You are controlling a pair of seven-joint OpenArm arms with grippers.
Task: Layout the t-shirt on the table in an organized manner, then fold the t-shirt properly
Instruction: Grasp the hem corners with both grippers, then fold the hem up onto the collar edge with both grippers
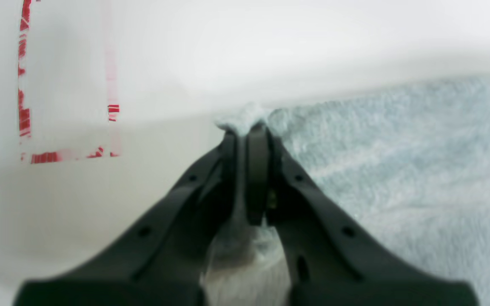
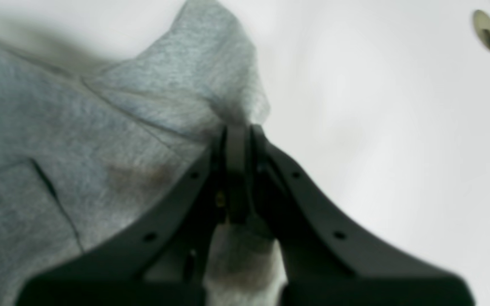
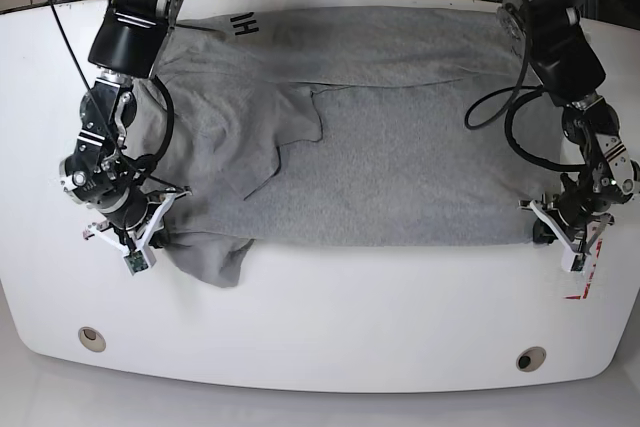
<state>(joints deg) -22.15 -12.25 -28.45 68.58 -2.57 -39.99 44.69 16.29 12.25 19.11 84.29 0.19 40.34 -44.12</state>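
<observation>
Grey t-shirt (image 3: pixel 400 147) corners between both grippers' fingers (image 1: pixel 257 140)

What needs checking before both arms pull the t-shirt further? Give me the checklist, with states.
1. Left gripper shut on a t-shirt corner: ok.
2. Right gripper shut on fabric by the sleeve: ok.
3. Shirt flat: not ok, a fold runs across the middle and the near sleeve is bunched.
4. Shirt fully on the table: not ok, both grippers hold the near edge up.
5. Red mark uncovered by cloth: ok.
6. Layers pinched per gripper: cannot tell.
</observation>
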